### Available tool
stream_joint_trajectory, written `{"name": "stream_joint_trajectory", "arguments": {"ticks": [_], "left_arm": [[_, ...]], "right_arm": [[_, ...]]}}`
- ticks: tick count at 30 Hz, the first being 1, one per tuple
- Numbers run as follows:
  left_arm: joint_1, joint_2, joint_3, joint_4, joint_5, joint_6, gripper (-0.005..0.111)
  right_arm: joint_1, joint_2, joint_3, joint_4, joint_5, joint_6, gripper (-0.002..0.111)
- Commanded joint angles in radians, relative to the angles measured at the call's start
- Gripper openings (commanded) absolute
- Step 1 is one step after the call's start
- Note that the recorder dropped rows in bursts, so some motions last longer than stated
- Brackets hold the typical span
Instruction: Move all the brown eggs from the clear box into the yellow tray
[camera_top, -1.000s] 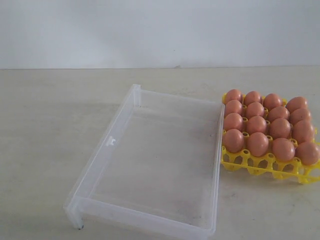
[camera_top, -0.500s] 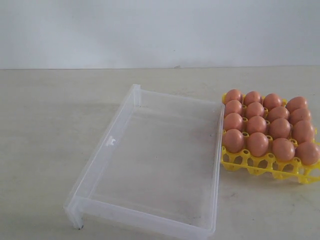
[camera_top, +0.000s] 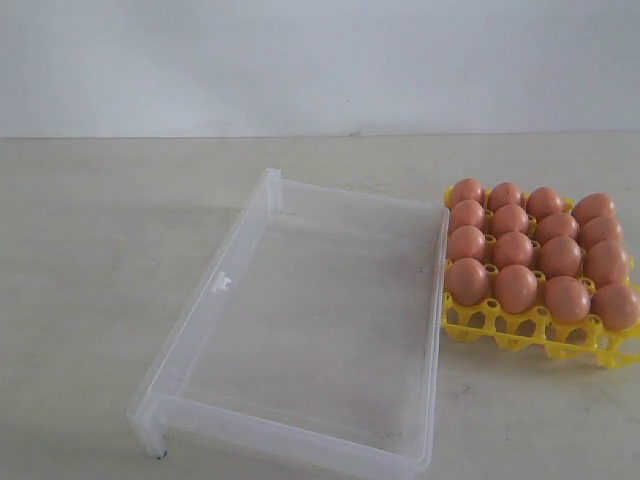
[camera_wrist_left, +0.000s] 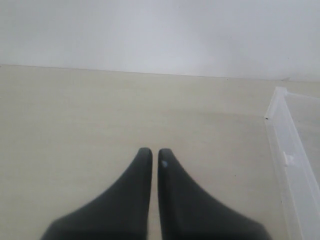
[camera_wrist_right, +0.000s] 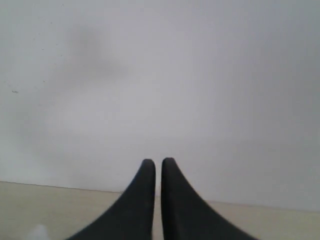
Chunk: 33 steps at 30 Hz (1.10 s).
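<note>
No shift: smooth oval brown eggs (camera_top: 513, 249)

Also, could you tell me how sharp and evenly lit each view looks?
Exterior view: soft, even light, the brown eggs crisp, the clear box faintly hazy. Left wrist view: jaws blurred near the lens, table sharper. Right wrist view: mostly blank wall, a dim grey shadow patch.

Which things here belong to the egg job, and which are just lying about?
Job: eggs, all sitting in the tray; box, holding no eggs.
Lying about: nothing loose; only the table and wall.
</note>
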Motion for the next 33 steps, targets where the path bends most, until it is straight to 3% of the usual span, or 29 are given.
{"name": "stream_joint_trajectory", "arguments": {"ticks": [1, 4, 7, 13, 16, 19, 21, 27, 33], "left_arm": [[-0.002, -0.002, 0.003, -0.003, -0.007, 0.002, 0.004], [-0.002, -0.002, 0.003, -0.003, -0.007, 0.002, 0.004], [-0.002, -0.002, 0.003, -0.003, -0.007, 0.002, 0.004], [-0.002, -0.002, 0.003, -0.003, -0.007, 0.002, 0.004], [-0.002, -0.002, 0.003, -0.003, -0.007, 0.002, 0.004], [-0.002, -0.002, 0.003, -0.003, -0.007, 0.002, 0.004], [-0.002, -0.002, 0.003, -0.003, -0.007, 0.002, 0.004], [-0.002, -0.002, 0.003, -0.003, -0.007, 0.002, 0.004], [-0.002, -0.002, 0.003, -0.003, -0.007, 0.002, 0.004]], "right_arm": [[-0.003, -0.198, 0.097, -0.288, -0.113, -0.09, 0.0], [-0.003, -0.296, 0.177, -0.533, -0.153, -0.028, 0.0], [-0.003, -0.364, 0.263, -0.66, -0.162, 0.182, 0.0], [0.045, -0.403, 0.497, -0.661, -0.21, 0.596, 0.0], [0.102, -0.395, 0.647, -0.655, -0.27, 0.632, 0.0], [0.161, -0.399, 0.737, -0.653, -0.537, 0.619, 0.0], [0.192, -0.399, 0.762, -0.653, -0.602, 0.623, 0.0], [0.255, -0.399, 0.764, -0.58, -0.303, 0.916, 0.0], [0.263, -0.399, 0.764, -0.585, -0.141, 1.266, 0.0]]}}
